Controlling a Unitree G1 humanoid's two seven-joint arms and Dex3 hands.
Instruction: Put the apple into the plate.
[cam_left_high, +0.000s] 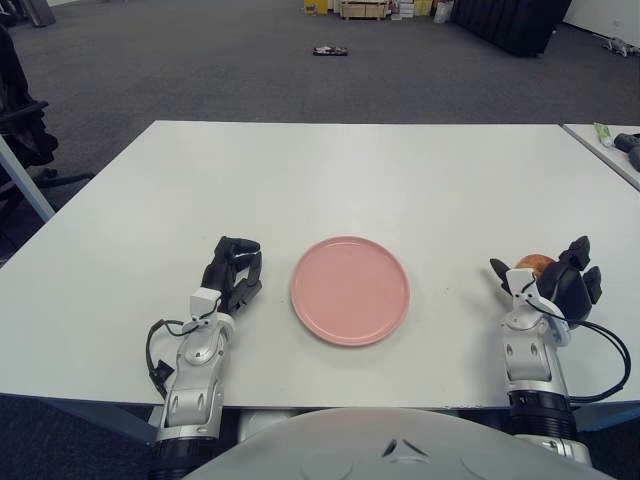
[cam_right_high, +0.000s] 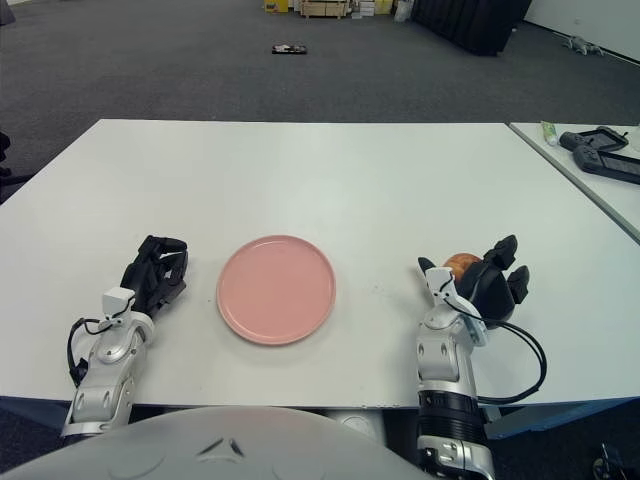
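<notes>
Plate (cam_left_high: 350, 290) mid-table (cam_left_high: 350, 170), left hand (cam_left_high: 232, 272) just left, apple (cam_left_high: 533, 265) and right hand (cam_left_high: 560, 285) well right.

plate (cam_left_high: 350, 291): plain pink | apple (cam_right_high: 459, 264): orange-red | table (cam_left_high: 350, 170): white | fingers (cam_left_high: 578, 275): black
</notes>
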